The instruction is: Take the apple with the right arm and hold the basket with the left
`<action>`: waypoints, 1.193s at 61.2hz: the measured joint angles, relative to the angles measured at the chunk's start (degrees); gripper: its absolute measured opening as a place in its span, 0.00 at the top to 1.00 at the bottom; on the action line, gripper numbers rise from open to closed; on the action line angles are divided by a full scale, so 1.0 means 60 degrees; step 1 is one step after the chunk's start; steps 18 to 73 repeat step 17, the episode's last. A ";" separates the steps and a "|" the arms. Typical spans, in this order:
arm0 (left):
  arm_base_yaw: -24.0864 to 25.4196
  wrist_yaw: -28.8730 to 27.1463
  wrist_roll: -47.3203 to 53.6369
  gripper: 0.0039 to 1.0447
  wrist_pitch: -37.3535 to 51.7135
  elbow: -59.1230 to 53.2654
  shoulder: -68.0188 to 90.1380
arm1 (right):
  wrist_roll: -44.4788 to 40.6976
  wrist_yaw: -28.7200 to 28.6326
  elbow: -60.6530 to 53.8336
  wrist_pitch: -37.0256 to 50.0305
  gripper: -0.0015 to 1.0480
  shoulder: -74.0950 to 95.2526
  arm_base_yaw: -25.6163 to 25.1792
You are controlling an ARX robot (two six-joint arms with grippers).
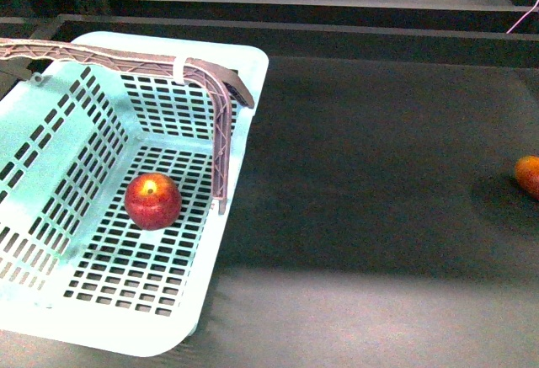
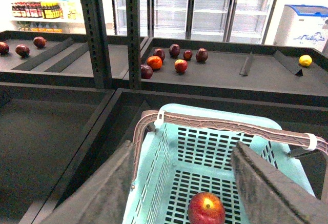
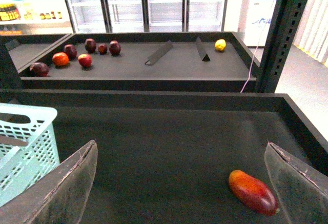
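With the round red apple (image 1: 152,200) lying on the slotted floor of the pale mint plastic basket (image 1: 240,73), both claws, left (image 2: 179,183) and right (image 3: 179,183), are gaping wide and gripping nothing, so the right is risking seizing the orange-red oval fruit (image 3: 252,191) on the dark worktop (image 1: 379,149) instead.

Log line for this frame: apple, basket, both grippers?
apple: on basket floor | basket: on dark shelf, handle up | left gripper: open above basket, empty | right gripper: open, empty

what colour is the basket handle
Grey-brown, with a white zip tie around it; the handle shows best in the front view.
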 joint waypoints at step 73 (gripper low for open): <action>0.0000 0.0000 0.0022 0.06 0.0000 0.0000 0.0000 | 0.0004 0.0000 0.0000 0.0000 0.09 0.0000 0.0000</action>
